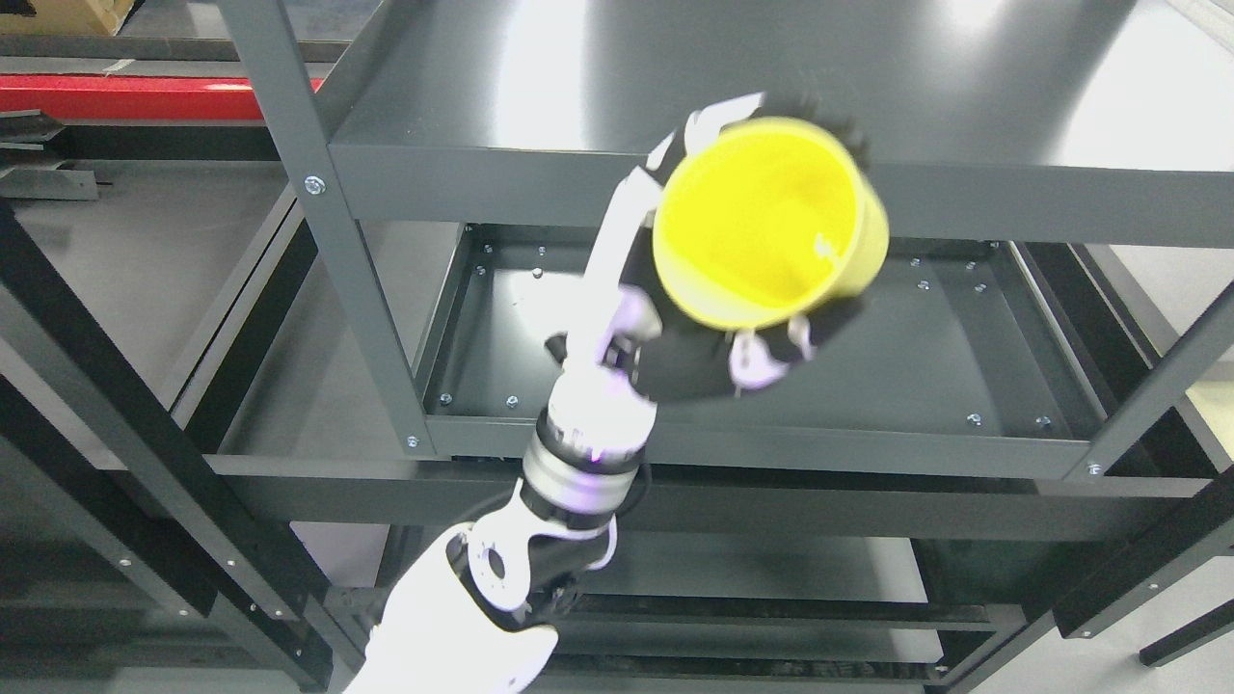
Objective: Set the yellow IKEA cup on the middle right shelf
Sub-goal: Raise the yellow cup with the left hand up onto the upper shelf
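Note:
The yellow cup (762,222) is held up in the air, tipped so its open mouth faces the camera. My left hand (792,253) is shut on it, with the fingers (848,135) wrapped over the far side and the thumb (762,364) under the rim. The arm rises from the bottom edge, left of the middle. The cup hangs in front of the top shelf's front edge (1012,198) and above the middle shelf tray (945,357) of the right-hand rack. The right arm is out of view.
A grey upright post (323,202) stands to the left of the hand. A second rack's shelf (145,251) lies further left. A lower shelf (771,573) shows beneath the middle one. A red strip (125,96) runs along the back left.

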Motion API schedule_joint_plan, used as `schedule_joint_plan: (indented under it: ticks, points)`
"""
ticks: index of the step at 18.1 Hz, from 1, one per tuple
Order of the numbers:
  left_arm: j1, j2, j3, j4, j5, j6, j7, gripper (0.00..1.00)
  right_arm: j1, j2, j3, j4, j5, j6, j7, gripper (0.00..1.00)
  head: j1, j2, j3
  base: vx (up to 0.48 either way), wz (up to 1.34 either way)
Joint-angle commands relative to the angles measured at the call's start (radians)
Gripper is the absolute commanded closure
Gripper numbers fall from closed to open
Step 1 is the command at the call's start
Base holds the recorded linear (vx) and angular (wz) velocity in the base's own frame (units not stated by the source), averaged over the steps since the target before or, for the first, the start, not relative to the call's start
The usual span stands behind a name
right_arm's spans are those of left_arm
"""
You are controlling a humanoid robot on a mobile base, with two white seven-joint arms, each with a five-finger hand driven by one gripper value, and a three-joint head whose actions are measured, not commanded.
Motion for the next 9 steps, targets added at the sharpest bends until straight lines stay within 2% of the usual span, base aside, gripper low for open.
schedule_joint_plan:
  ticks: [1, 5, 9]
  points:
    - [-0.274, 0.017, -0.026, 0.002, 0.194, 0.135, 0.056, 1.0, 0.014, -0.017, 0.017, 0.0, -0.025, 0.001, -0.001, 0.01, 0.0, 0.0, 0.0, -0.009, -0.01]
    - [-0.417, 0.017, 0.009, 0.004, 0.304, 0.509, 0.254, 1.0, 0.014, -0.017, 0.017, 0.0, -0.025, 0.001, -0.001, 0.01, 0.0, 0.0, 0.0, -0.022, -0.01]
    - [-0.475, 0.017, 0.046, 0.073, 0.427, 0.757, 0.364, 1.0, 0.014, -0.017, 0.017, 0.0, -0.025, 0.001, -0.001, 0.01, 0.0, 0.0, 0.0, -0.009, 0.0]
